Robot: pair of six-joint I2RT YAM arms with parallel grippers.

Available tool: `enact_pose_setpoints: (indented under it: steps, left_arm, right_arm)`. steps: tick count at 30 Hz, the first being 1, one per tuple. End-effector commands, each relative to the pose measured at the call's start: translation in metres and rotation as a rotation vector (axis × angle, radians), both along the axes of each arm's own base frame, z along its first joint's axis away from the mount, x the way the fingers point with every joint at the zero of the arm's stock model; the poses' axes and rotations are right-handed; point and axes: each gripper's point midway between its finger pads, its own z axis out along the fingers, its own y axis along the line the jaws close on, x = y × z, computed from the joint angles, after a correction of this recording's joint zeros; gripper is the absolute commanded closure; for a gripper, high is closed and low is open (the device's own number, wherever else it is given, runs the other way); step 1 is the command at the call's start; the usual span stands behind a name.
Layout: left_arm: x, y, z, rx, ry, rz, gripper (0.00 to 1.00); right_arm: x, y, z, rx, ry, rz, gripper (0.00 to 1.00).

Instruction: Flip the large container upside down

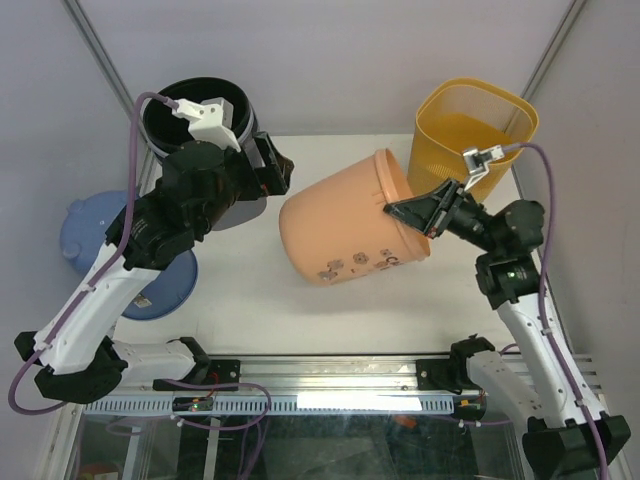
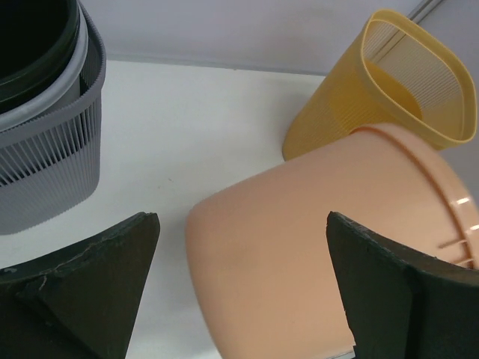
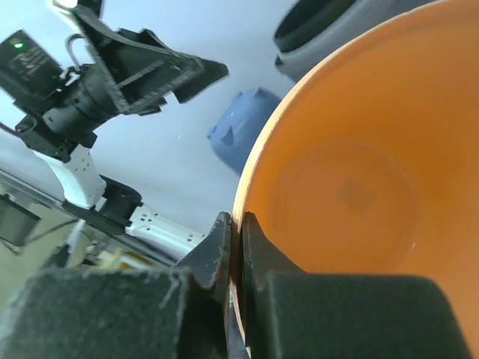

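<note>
Right gripper (image 3: 238, 232) is clamped tight on the rim of the large container (image 1: 340, 225), which is held tipped on its side above mid-table (image 1: 250, 310), mouth toward the right arm and closed base toward the left. Left gripper (image 1: 272, 168) is spread wide and empty, just beside that base; grey basket (image 2: 45, 149) and yellow basket (image 1: 480, 120) stand beyond, at the far edge. Smooth thin-walled plastic, probably light but bulky and slick, and the rim may flex under a one-sided pinch. Best taken at the rim, base steadied.
</note>
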Motion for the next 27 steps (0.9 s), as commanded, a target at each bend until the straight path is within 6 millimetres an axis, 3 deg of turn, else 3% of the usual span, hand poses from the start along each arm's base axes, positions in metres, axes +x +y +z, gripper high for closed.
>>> enact_pose_setpoints:
  steps: [1, 6, 9, 18, 23, 27]
  left_arm:
    - [0.000, 0.014, 0.018, -0.060, -0.040, 0.055, 0.01]
    - [0.003, 0.005, 0.010, -0.068, -0.018, 0.034, 0.01]
    - [0.002, 0.002, 0.008, -0.077, -0.009, 0.023, 0.01]
    - [0.000, -0.006, -0.007, -0.098, 0.024, -0.006, 0.01]
    - [0.001, -0.011, -0.012, -0.092, 0.034, -0.021, 0.01]
    - [0.004, -0.014, -0.015, -0.076, 0.037, -0.024, 0.01]
  right_arm:
    - [-0.024, 0.010, 0.032, 0.242, -0.046, 0.070, 1.00]
    - [-0.013, 0.039, -0.015, 0.374, 0.133, 0.127, 1.00]
    - [-0.007, 0.048, -0.032, 0.439, 0.194, 0.151, 1.00]
    - [0.033, 0.058, -0.055, 0.697, 0.382, 0.199, 1.00]
    - [0.052, 0.063, -0.097, 0.758, 0.585, 0.171, 1.00]
    - [0.056, 0.053, -0.125, 0.775, 0.681, 0.099, 1.00]
